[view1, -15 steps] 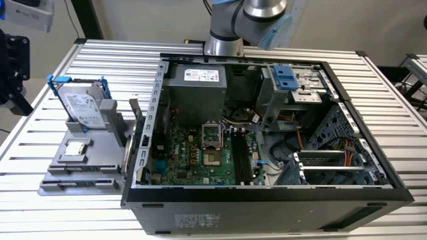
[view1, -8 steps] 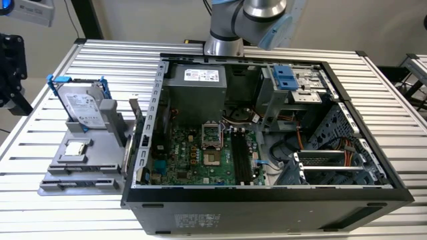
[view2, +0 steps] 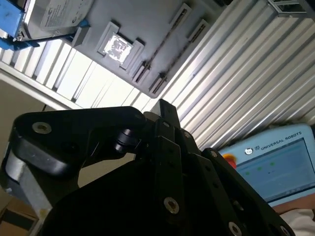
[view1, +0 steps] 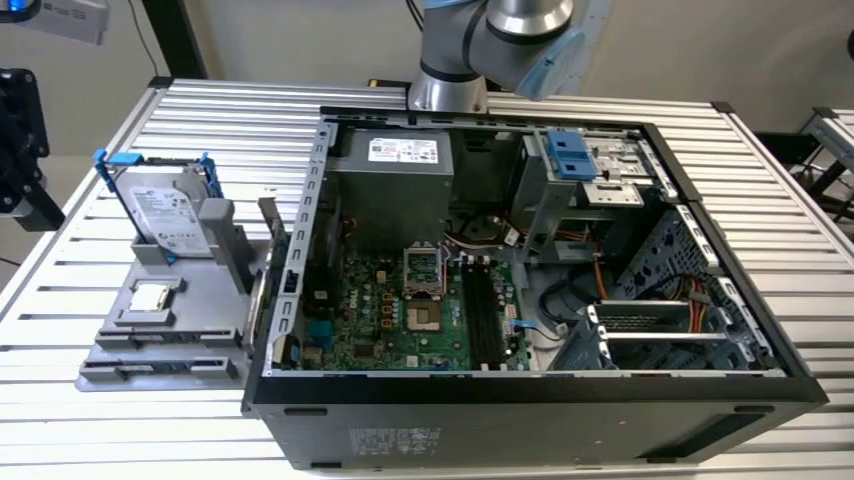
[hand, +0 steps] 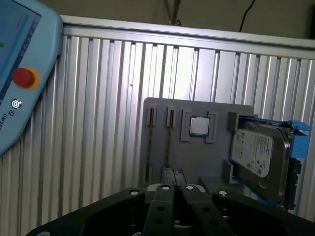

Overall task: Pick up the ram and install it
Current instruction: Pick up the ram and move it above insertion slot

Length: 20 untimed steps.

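Note:
The ram point(hand: 169, 142) is a thin dark stick standing on edge in one of two narrow grooves of the grey holder plate point(hand: 197, 157); it also shows in the second wrist view point(view2: 163, 42). My gripper point(hand: 173, 173) hangs well above the table on the groove side of the plate, far from the ram. Its black fingers point(view2: 165, 110) are shut together with nothing between them. In the exterior view the open computer case point(view1: 534, 400) shows the green motherboard point(view1: 387, 320) with its long black memory slots point(view1: 483, 310). The arm point(view1: 461, 60) rises behind the case.
On the same holder plate point(view1: 174, 320) stand a silver hard drive in a blue-handled frame point(view1: 174, 215) and a small square processor chip point(view1: 151, 297). A pale blue teach pendant with a red button point(hand: 22, 76) lies on the ribbed metal table point(view1: 774, 200).

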Each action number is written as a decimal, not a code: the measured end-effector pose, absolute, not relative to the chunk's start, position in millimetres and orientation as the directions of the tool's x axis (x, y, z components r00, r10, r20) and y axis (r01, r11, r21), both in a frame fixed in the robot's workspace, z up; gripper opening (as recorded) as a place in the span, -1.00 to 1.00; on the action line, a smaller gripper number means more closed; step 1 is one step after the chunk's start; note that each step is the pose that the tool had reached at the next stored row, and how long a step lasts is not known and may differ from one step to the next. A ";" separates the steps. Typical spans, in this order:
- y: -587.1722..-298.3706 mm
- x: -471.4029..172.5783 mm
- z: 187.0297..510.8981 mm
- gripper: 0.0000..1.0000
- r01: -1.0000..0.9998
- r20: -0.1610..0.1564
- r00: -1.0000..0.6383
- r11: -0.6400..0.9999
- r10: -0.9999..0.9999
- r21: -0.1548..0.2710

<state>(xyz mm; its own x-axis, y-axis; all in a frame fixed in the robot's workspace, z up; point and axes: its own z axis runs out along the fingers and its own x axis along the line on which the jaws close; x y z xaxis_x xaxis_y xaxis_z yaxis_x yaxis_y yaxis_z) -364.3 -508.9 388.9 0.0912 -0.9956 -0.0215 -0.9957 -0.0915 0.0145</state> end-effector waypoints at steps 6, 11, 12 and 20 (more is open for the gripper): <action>-508.9 -364.3 388.9 -1.00 -0.995 -0.023 0.100 -0.100 -0.995 0.014; -508.9 -364.3 388.9 -1.00 -0.995 -0.023 0.100 -0.100 -0.995 0.014; -508.9 -364.3 388.9 -1.00 -0.995 -0.023 0.100 -0.100 -0.995 0.014; -508.9 -364.3 388.9 1.00 -0.995 -0.023 0.100 -0.101 -0.995 0.014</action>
<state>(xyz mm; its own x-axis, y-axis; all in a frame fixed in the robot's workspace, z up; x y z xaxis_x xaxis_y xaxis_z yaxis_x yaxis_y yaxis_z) -364.3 -508.9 388.9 0.1002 -0.9947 -0.0226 -0.9948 -0.1005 0.0144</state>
